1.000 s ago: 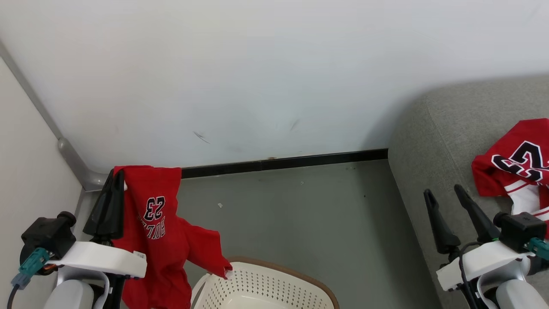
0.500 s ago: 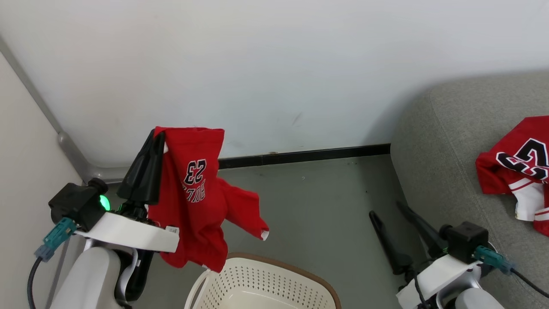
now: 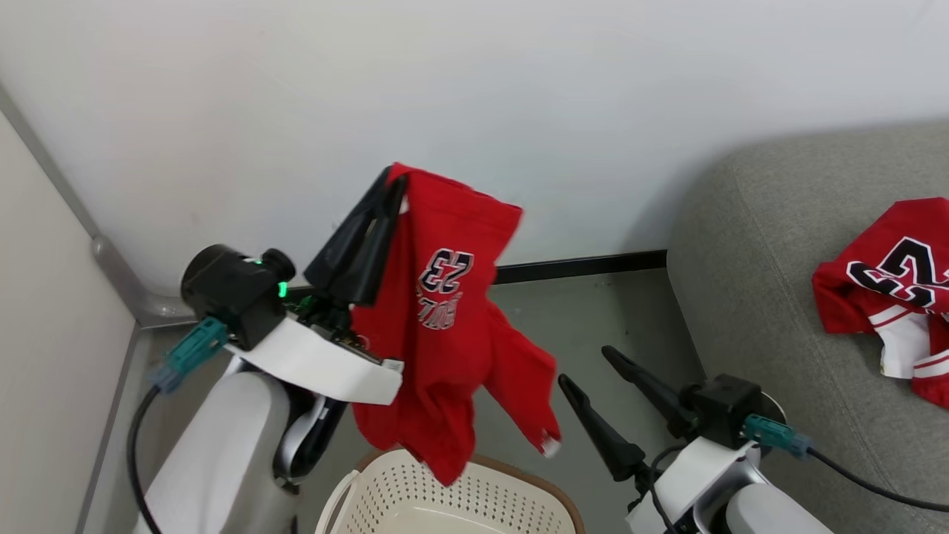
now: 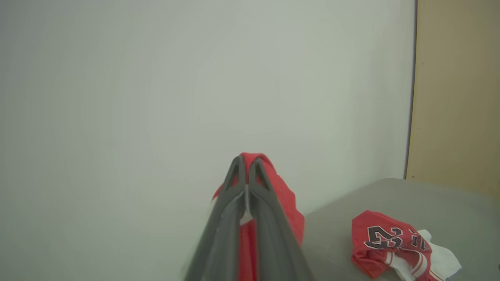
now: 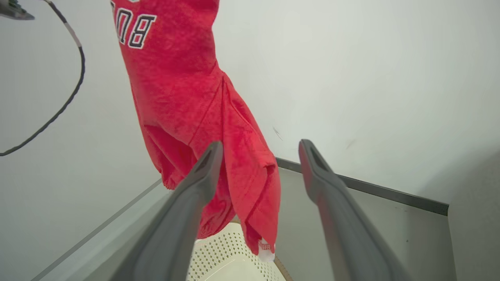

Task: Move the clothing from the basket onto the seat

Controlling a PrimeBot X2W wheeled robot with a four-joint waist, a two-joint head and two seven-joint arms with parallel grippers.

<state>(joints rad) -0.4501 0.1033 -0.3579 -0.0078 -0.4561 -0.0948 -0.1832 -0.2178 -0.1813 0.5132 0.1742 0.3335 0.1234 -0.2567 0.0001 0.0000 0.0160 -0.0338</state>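
1 red shirt clamped in left gripper, hanging toward 5 o'clock; 1 jersey on sofa; right gripper wide, empty.

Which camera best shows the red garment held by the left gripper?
Head view: the red garment hangs whole from the shut left gripper, above the basket. Left wrist view catches a red fold behind the fingers; right wrist view, its lower half and some lettering.
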